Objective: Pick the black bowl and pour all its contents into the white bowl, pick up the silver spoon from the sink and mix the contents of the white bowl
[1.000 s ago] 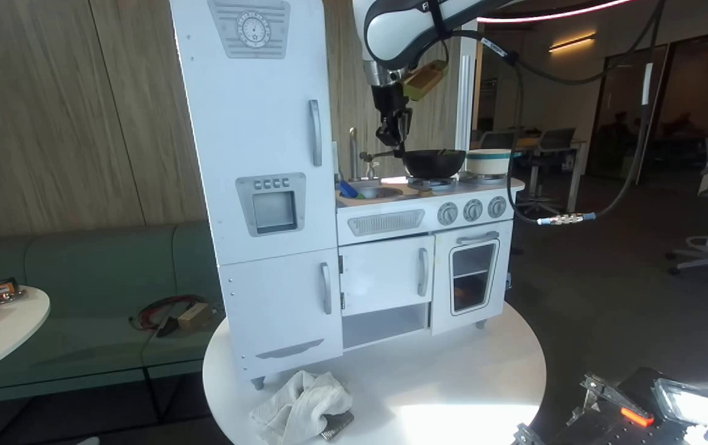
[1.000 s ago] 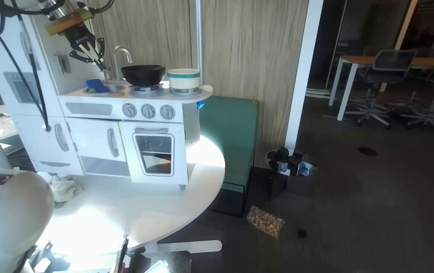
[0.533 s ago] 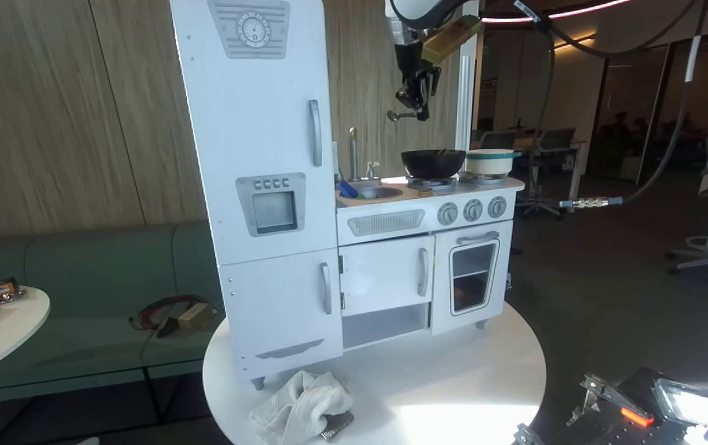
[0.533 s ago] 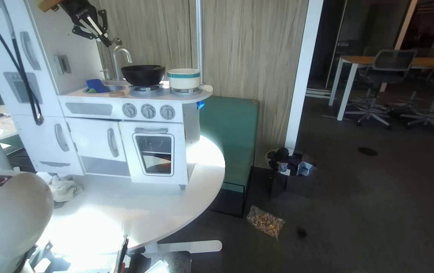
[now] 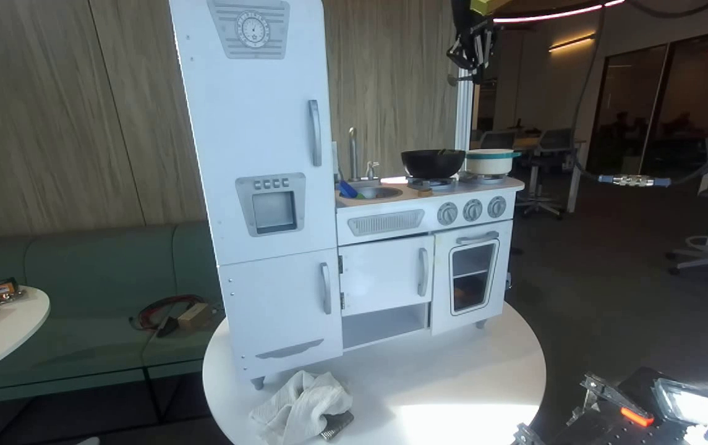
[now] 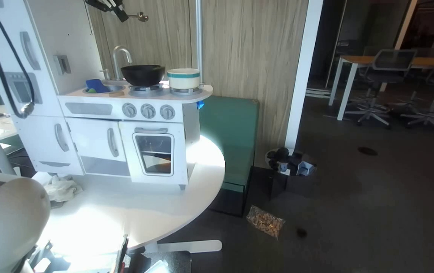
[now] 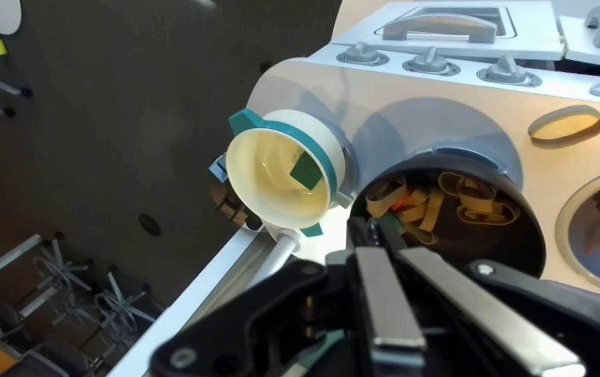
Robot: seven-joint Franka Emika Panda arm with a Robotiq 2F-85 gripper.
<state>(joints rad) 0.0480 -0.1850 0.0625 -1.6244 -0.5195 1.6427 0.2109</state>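
My gripper (image 5: 478, 78) is high above the stove, shut on the silver spoon (image 5: 453, 80). The spoon head (image 6: 141, 16) sticks out sideways from the fingertips (image 6: 123, 17). In the wrist view the fingertips (image 7: 375, 226) are together with a thin shiny edge between them; the spoon head is hidden there. The black bowl (image 6: 143, 76) sits upright on a burner and holds pale strip loops with orange and green bits (image 7: 425, 207). The white bowl (image 5: 488, 164), with a teal rim, stands beside it and shows a green piece inside (image 7: 306, 170). The sink (image 5: 384, 193) is left of the black bowl.
A blue thing (image 6: 97, 85) and a green one lie in the sink. A tap (image 5: 354, 151) stands behind it. A wooden piece (image 7: 564, 125) lies on the worktop. The tall toy fridge (image 5: 261, 136) rises beside the sink. A metal pole (image 6: 199, 41) stands behind the white bowl.
My gripper has risen with the spoon from low between the sink and the black bowl to high above the stove. It has also shifted right in both exterior views. The bowls have not moved.
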